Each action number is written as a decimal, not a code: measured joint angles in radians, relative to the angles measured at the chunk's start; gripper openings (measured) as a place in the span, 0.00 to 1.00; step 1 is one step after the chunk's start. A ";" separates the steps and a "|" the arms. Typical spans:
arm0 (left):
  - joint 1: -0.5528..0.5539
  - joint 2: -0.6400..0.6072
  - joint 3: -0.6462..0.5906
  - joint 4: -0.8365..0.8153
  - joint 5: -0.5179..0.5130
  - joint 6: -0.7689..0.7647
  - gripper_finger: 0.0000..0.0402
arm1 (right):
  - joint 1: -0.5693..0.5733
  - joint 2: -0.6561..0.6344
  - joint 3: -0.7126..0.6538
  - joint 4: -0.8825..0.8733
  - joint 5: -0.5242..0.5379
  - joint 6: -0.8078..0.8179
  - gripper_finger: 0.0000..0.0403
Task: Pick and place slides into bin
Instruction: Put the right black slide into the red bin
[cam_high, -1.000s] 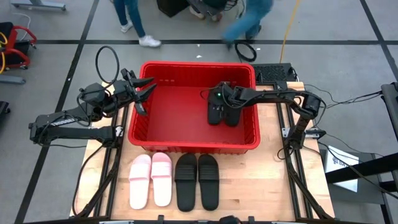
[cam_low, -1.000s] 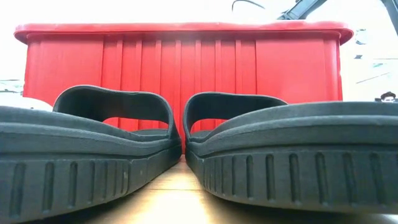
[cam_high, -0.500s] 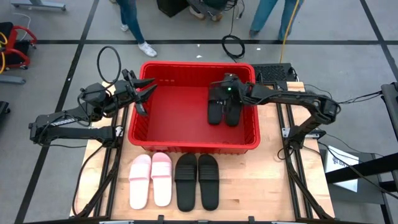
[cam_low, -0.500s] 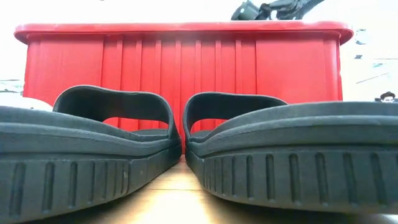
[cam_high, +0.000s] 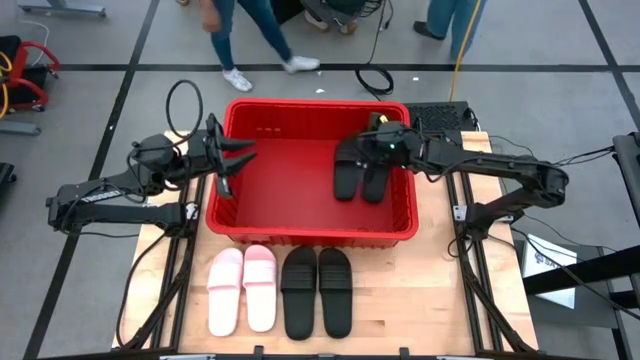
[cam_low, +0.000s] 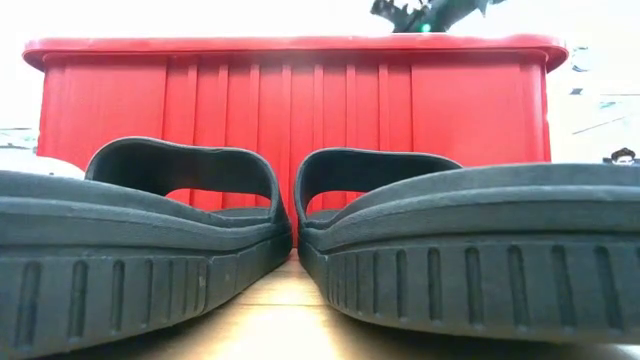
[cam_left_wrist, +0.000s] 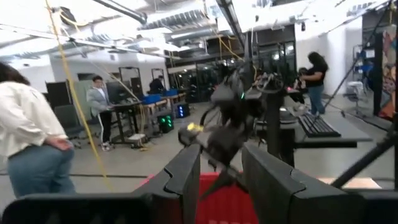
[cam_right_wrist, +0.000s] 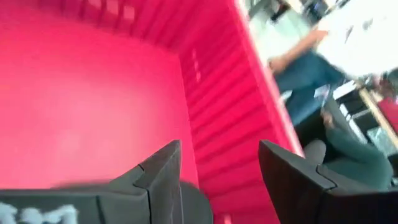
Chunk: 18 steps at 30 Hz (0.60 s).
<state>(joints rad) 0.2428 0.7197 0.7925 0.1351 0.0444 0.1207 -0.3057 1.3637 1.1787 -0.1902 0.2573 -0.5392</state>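
Observation:
The red bin (cam_high: 300, 215) stands in the middle of the table. Two black slides (cam_high: 360, 172) lie side by side on the floor of its right half, soles down. A light pink pair (cam_high: 242, 288) and another black pair (cam_high: 317, 292) lie on the table in front of the bin; the black pair fills the low view (cam_low: 450, 250). My right gripper (cam_high: 374, 134) is open and empty above the far end of the slides in the bin, seen also in the right wrist view (cam_right_wrist: 217, 152). My left gripper (cam_high: 245, 155) is open and empty over the bin's left wall, seen also in the left wrist view (cam_left_wrist: 221, 158).
People walk on the floor beyond the table's far edge (cam_high: 250, 40). Black cable loops (cam_high: 378, 75) lie at the far left (cam_high: 185, 100) and behind the bin. Bare wood shows to the right of the black pair (cam_high: 420, 290).
My right gripper has drawn back from the two black slides in the bin, going toward the table's far right and rising above the bin's rim. The slides stay lying on the bin floor. My left gripper has stayed about where it was over the bin's left wall.

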 joint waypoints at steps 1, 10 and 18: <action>-0.005 0.000 0.000 -0.010 0.000 0.000 0.32 | 0.013 -0.011 0.000 0.004 0.000 0.004 0.51; -0.122 0.000 0.000 -0.049 0.001 0.034 0.32 | 0.127 -0.058 0.000 0.024 0.001 0.051 0.51; -0.260 0.000 0.000 -0.102 0.001 0.013 0.32 | 0.237 -0.059 0.000 0.022 0.002 0.128 0.50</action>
<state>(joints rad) -0.0177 0.7197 0.7925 0.0328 0.0452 0.1342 -0.0684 1.3048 1.1790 -0.1678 0.2594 -0.4116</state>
